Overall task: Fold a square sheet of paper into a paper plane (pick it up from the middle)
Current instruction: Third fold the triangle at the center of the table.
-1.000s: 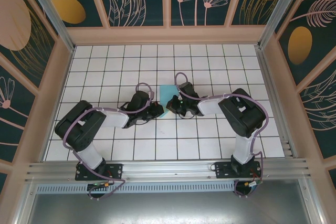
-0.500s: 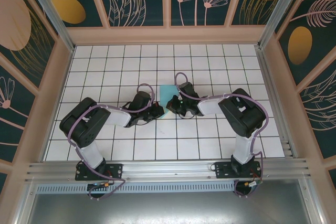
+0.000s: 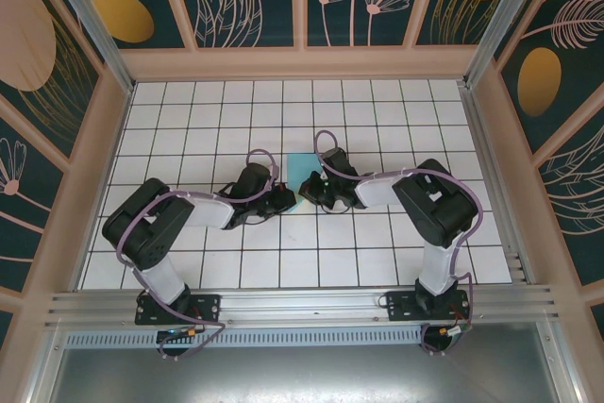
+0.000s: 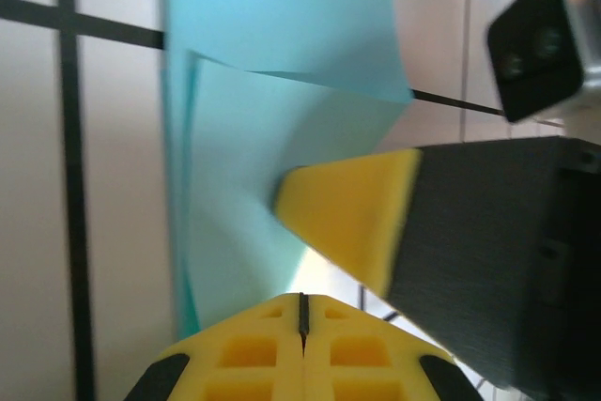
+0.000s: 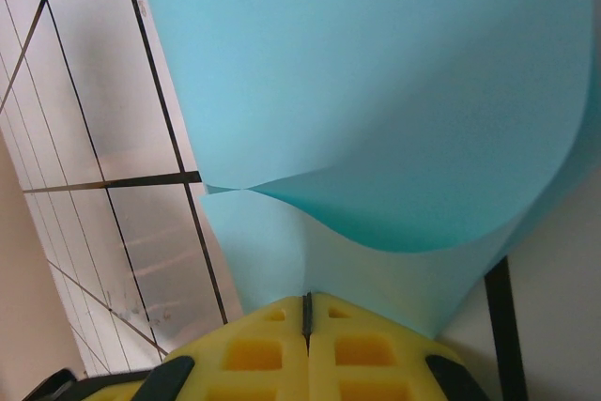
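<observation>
Mid-fold, creasing the blue paper [image 3: 302, 168] at the middle of the table [image 3: 377, 120], one flap curled up, with left gripper [image 4: 302, 312] and right gripper [image 5: 306, 307] meeting there (fingers of both closed, seemingly clamping nothing); next, likely pressing firmly along the fold.

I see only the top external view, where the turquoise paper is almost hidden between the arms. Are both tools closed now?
Observer: Yes. Each wrist camera shows its own tool shut tight: the left tool and the right tool.
Operator: Is the paper lying flat?
Observer: No. The paper curls up and over ahead of the right tool, with a soft fold across it.
Operator: Where is the right tool's tip?
Observer: Its yellow pad lies on the paper, just ahead of the left tool.
</observation>
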Robot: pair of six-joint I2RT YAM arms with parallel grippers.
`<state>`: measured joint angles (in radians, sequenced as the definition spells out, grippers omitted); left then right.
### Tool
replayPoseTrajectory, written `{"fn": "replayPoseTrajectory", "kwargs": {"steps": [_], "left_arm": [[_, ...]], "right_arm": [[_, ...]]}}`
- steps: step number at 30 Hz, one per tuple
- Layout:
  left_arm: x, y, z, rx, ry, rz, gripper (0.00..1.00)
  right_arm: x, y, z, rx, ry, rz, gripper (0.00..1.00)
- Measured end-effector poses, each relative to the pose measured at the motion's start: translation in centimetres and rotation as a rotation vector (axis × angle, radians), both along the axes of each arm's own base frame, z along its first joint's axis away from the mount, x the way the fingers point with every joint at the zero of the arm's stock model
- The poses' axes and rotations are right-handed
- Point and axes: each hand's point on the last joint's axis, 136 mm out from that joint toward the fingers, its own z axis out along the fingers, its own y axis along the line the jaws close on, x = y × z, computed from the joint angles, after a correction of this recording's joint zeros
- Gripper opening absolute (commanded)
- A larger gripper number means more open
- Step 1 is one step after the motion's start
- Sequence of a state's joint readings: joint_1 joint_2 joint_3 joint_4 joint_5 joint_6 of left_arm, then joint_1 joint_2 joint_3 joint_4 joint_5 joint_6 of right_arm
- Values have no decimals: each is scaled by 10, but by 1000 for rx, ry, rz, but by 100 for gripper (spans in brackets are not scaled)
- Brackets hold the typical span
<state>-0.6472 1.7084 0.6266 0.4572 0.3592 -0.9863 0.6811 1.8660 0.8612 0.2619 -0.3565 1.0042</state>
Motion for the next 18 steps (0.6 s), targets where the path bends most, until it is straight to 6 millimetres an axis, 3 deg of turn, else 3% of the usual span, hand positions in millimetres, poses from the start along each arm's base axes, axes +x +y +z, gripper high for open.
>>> {"fn": "replayPoseTrajectory", "kwargs": {"steps": [7,18], "left_arm": [[-5,-3,1,-3,1,-14,5],[-11,3,-17,28,46,-3,4]], "right_arm": [[0,0,0,0,0,0,1],[0,0,0,-2,0,2,1]]}}
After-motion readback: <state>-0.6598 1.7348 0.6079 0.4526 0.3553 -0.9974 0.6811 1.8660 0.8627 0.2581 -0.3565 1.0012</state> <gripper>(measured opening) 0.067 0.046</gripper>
